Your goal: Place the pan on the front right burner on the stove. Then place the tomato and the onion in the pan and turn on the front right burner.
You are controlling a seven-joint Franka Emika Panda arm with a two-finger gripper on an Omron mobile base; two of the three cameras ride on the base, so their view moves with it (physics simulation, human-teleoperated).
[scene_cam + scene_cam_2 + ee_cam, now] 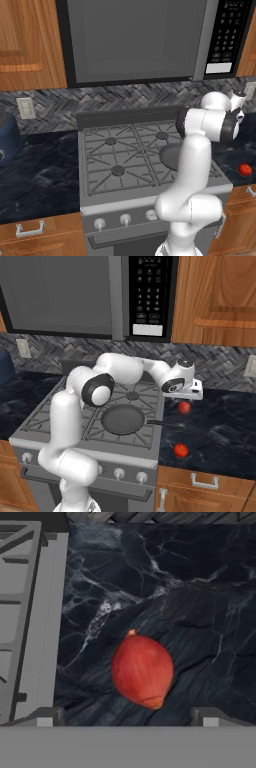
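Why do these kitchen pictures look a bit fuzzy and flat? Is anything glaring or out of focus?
Left base view: soft and coarse all over, the stove evenly lit, no glare. Right base view: equally soft; the pan is flat dark grey with no highlight, and the tomato casts hardly any shadow. Hand view: the onion looks blurry at its edges, with a faint sheen.

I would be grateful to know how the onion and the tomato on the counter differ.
The onion lies farther back, under the open gripper; the tomato lies nearer the counter's front edge. The onion is reddish-orange with pointed ends; the tomato is rounder. Both rest on the dark counter, right of the stove.
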